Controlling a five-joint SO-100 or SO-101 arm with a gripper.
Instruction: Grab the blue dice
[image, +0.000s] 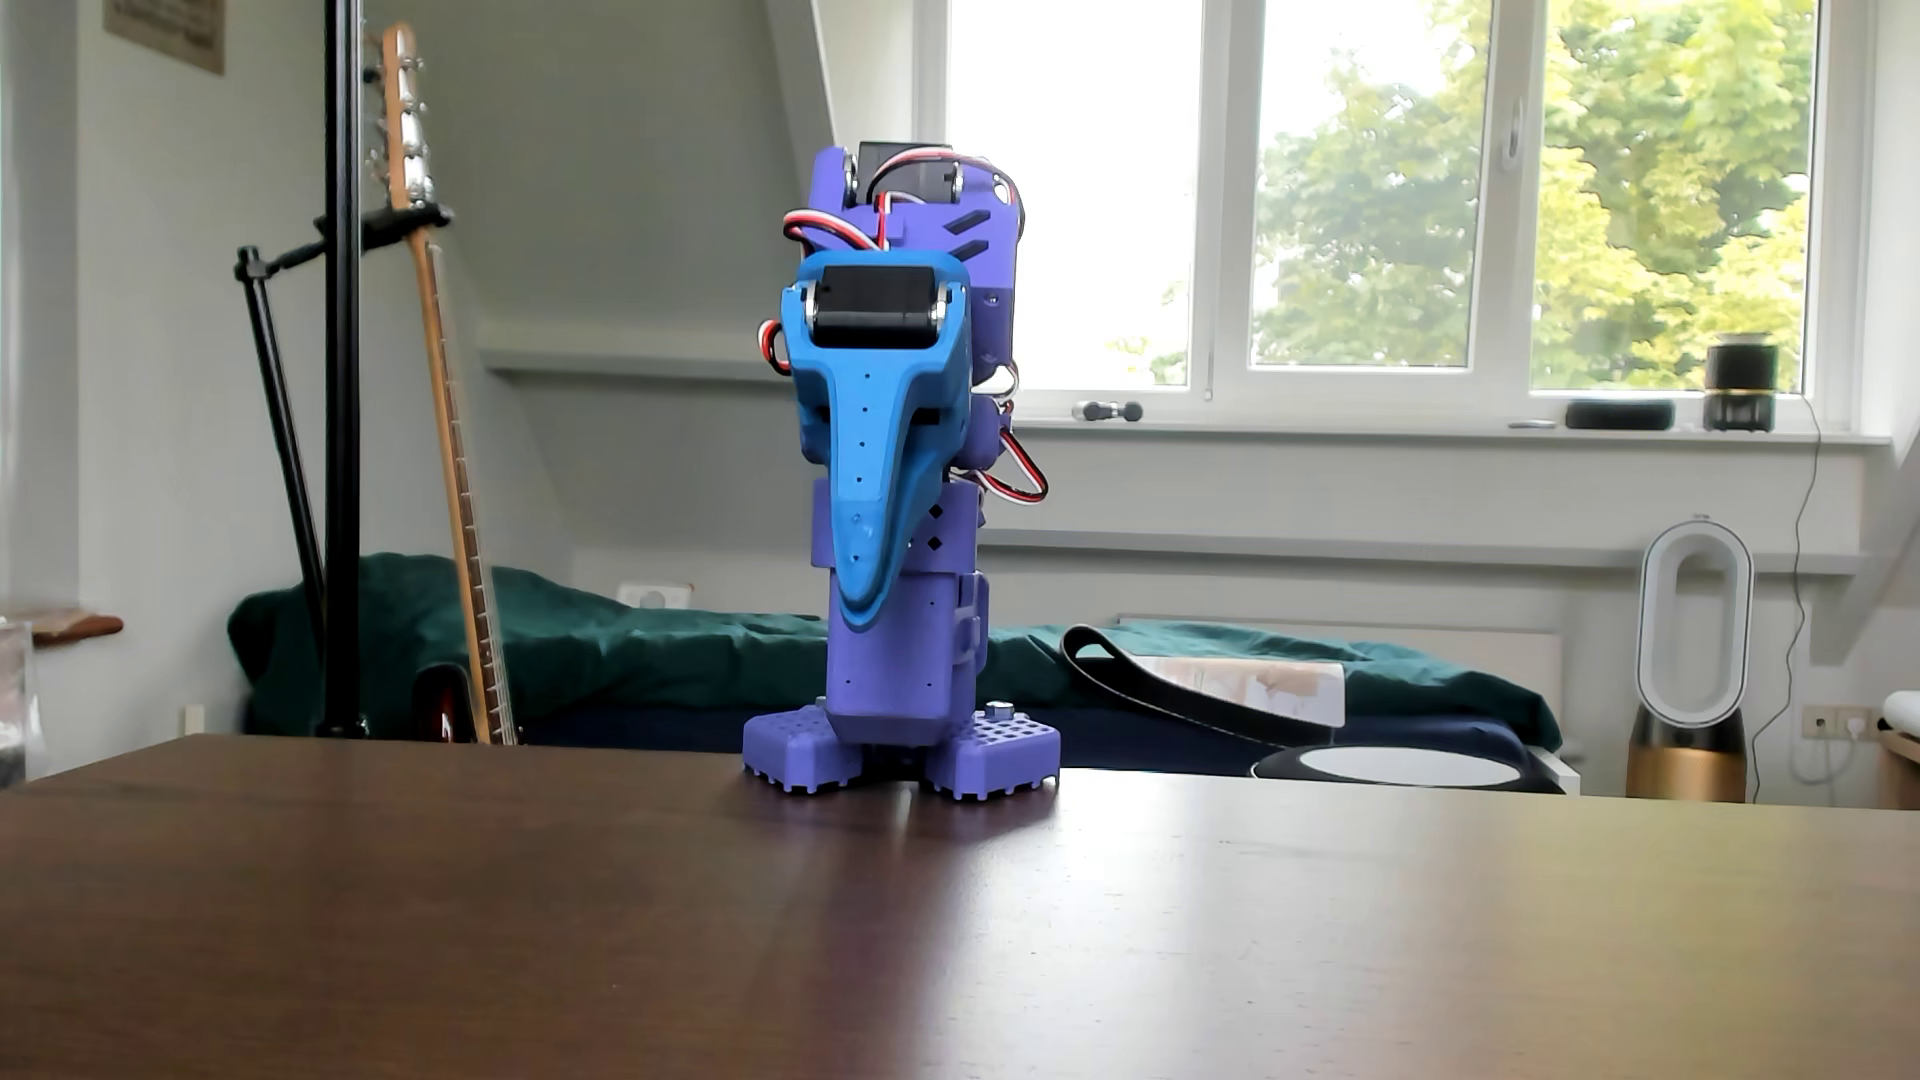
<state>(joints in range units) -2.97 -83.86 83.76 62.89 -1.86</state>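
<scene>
The purple arm (904, 665) is folded up on its base at the far middle of the dark brown table (935, 935). Its bright blue gripper (868, 613) hangs straight down in front of the arm, its tip well above the table. I see the gripper edge-on, so the gap between its jaws is hidden. Nothing shows in the gripper. The blue dice is not in view anywhere on the table.
The arm's purple base (902, 756) stands near the table's far edge. Behind the table are a black stand pole (341, 363), a guitar (447, 415) and a bed with a green cover (623, 644). A white fan (1691, 644) stands at the right.
</scene>
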